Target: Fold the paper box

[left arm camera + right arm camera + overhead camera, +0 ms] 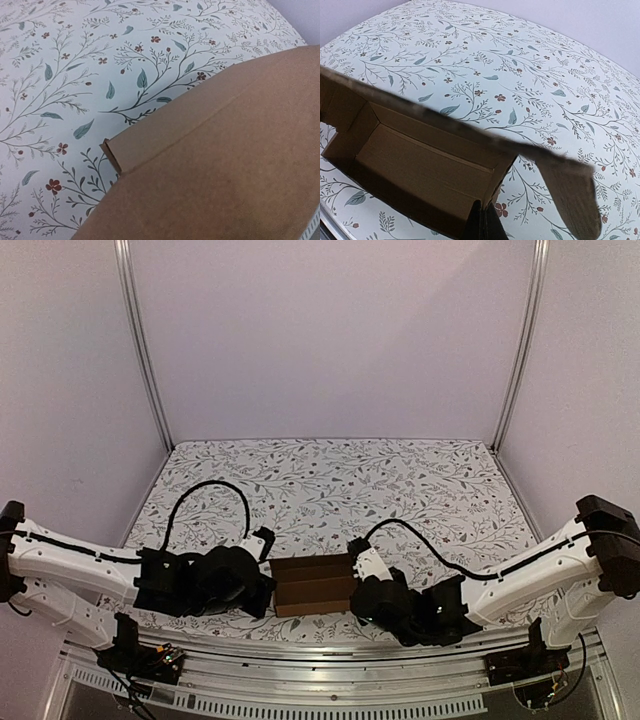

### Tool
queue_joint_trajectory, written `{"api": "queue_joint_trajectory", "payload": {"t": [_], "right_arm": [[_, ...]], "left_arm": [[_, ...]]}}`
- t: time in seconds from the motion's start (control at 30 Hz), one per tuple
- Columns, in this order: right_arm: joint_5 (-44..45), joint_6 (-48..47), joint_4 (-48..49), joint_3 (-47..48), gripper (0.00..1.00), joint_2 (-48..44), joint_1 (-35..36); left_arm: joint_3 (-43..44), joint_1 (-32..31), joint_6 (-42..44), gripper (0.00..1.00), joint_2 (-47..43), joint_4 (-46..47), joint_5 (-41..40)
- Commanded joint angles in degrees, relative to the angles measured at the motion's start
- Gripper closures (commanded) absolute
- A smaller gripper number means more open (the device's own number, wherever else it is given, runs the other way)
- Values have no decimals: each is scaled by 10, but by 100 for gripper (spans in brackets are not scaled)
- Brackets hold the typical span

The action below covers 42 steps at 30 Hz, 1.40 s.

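The paper box (312, 585) is brown cardboard, partly formed, lying near the table's front edge between my two grippers. My left gripper (258, 585) is at its left end. In the left wrist view the box (225, 150) fills the lower right and hides the fingers. My right gripper (362, 592) is at the box's right end. In the right wrist view the box (420, 160) shows as an open oblong tray with a raised lid flap (570, 195). The right gripper (484, 226) is pinched on the tray's right end wall.
The table carries a white cloth with a leaf and flower print (340, 480). White walls and metal posts (145, 350) enclose the back and sides. A metal rail (320, 670) runs along the near edge by the arm bases.
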Motion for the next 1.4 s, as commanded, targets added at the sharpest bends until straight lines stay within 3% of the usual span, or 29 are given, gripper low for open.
{"api": "queue_joint_trajectory", "payload": {"t": [0.0,0.33,0.47,0.83,1.1,1.37], "right_arm": [[-38,30,-11,-11,100,-11,16],[-39,65,-18,-23,100,-16,28],[-37,82,-19,-32,94,-23,32],[-29,100,-28,-43,62,-67,40],[-62,81,-41,-62,53,-135,42],[-141,5,-42,-97,48,-203,42]], "left_arm": [[-9,-23,-26,100,21,-20,13],[-13,-53,-60,100,28,-49,-15],[-15,-64,-78,100,27,-67,-26],[-10,-81,-95,100,31,-84,-43],[3,-84,-93,100,43,-97,-53],[17,-85,-85,100,55,-103,-58]]}}
